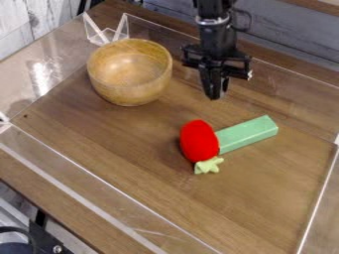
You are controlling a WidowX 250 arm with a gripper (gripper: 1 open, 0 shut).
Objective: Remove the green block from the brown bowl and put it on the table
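The green block lies flat on the table, right of centre, touching the red strawberry-like toy. The brown bowl stands at the back left with nothing showing inside it. My gripper hangs from the black arm between the bowl and the block, above the tabletop. Its fingers are pressed together with nothing between them. It is well behind the block and to the right of the bowl.
A clear plastic raised border runs around the tabletop. The red toy has a small green stem pointing toward the front edge. A clear plastic piece stands behind the bowl.
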